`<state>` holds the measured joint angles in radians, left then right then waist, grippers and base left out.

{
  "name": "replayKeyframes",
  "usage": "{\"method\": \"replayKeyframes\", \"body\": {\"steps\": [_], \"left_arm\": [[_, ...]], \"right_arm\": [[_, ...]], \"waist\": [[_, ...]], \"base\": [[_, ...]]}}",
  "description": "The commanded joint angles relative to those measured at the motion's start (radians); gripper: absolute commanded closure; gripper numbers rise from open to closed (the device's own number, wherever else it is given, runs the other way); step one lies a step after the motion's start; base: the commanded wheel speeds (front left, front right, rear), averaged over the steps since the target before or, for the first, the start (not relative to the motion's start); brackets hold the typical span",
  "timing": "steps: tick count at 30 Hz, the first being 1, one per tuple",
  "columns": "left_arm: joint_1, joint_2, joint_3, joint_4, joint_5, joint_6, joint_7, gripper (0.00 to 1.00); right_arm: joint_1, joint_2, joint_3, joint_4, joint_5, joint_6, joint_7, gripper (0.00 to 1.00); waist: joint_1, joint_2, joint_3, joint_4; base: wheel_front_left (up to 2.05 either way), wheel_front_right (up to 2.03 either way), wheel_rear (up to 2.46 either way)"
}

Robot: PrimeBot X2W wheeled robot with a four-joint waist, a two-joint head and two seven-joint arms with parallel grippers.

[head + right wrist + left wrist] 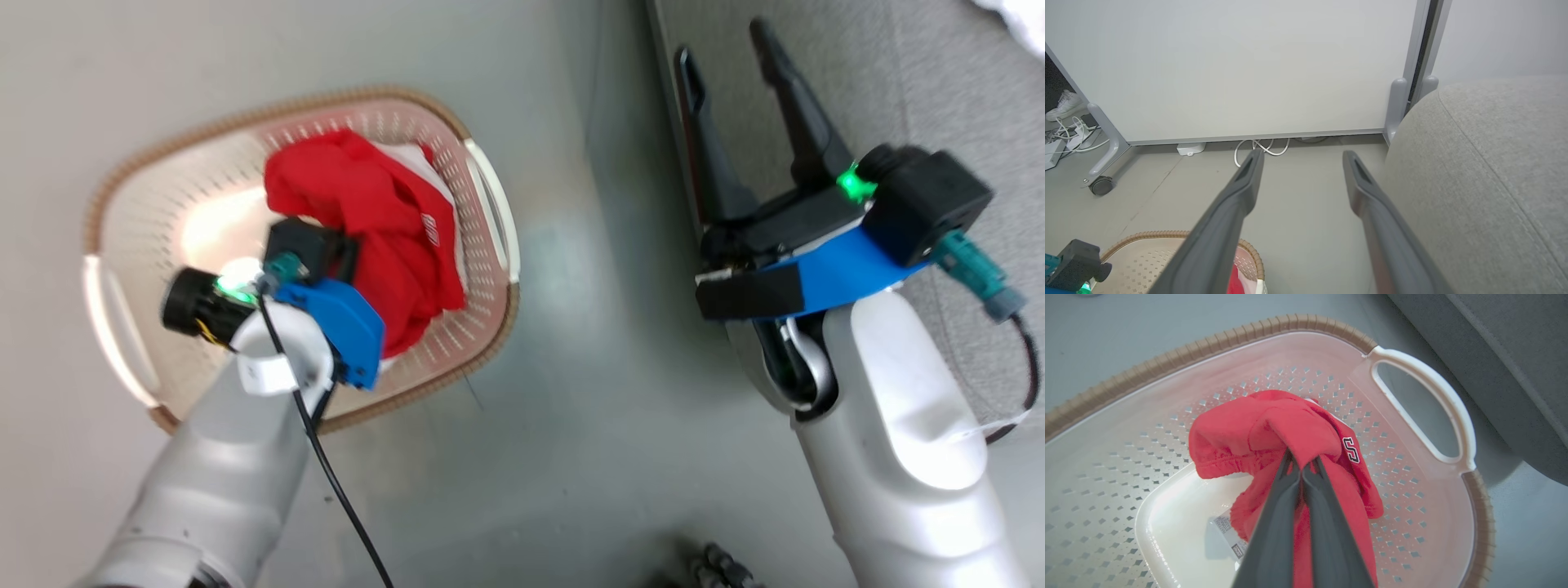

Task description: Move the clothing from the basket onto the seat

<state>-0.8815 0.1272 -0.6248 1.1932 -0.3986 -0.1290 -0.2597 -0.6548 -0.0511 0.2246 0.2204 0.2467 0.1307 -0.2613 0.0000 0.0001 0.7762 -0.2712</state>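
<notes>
The red clothing [384, 229] lies bunched in the cream basket [204, 155] on the floor at the left of the head view. In the left wrist view my left gripper [1301, 463] is shut on a fold of the clothing [1249, 428], which hangs around the fingers inside the basket; a letter patch shows on the fabric. My right gripper [727, 49] stands open and holds nothing, hovering by the edge of the grey seat [939, 98]. The right wrist view shows the right gripper [1302, 157] beside the seat [1486, 171], with the basket's rim [1167, 234] at the bottom.
A label sticker [1227, 531] lies on the basket's bottom. White handles [1425, 408] flank the basket. Behind stands a white wheeled partition [1241, 65] with a caster [1100, 185] and cables [1261, 147] on the grey floor [588, 408]. Something white [1020, 20] lies on the seat's far corner.
</notes>
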Motion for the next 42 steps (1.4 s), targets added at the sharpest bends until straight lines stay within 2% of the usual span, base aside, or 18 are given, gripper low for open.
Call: {"method": "replayKeyframes", "body": {"steps": [1,13,20,29,42], "left_arm": [[0.032,-0.01,-0.009,-0.017,-0.01,-0.001,-0.006,1.0],[0.206,-0.046,-0.066,-0.241,-0.092,-0.002,-0.007,1.0],[0.237,-0.054,-0.115,-0.354,-0.112,-0.002,-0.007,1.0],[0.181,-0.064,-0.145,-0.424,-0.145,-0.002,-0.007,1.0],[0.076,-0.072,-0.213,-0.429,-0.26,-0.002,0.013,1.0]], "right_arm": [[0.028,0.001,-0.004,0.018,-0.012,0.0,-0.003,0.0],[0.202,-0.026,-0.04,0.092,-0.037,0.0,0.063,0.0],[0.321,-0.02,-0.041,0.081,-0.022,0.0,0.112,0.0],[0.4,-0.009,-0.025,0.053,-0.01,0.0,0.156,0.0],[0.44,-0.002,0.005,0.04,-0.01,0.0,0.179,0.0]], "waist": [[0.0,-0.0001,-0.126,0.05],[0.0,-0.0001,-0.495,0.15],[0.0,-0.0001,-0.648,0.192],[0.0,-0.0001,-0.733,0.211],[0.0,-0.0001,-0.747,0.203]], "base": [[0.0,0.0,0.0],[0.0,0.0,0.0],[0.0,0.0,0.0],[0.0,0.0,0.0],[0.0,0.0,0.0]]}}
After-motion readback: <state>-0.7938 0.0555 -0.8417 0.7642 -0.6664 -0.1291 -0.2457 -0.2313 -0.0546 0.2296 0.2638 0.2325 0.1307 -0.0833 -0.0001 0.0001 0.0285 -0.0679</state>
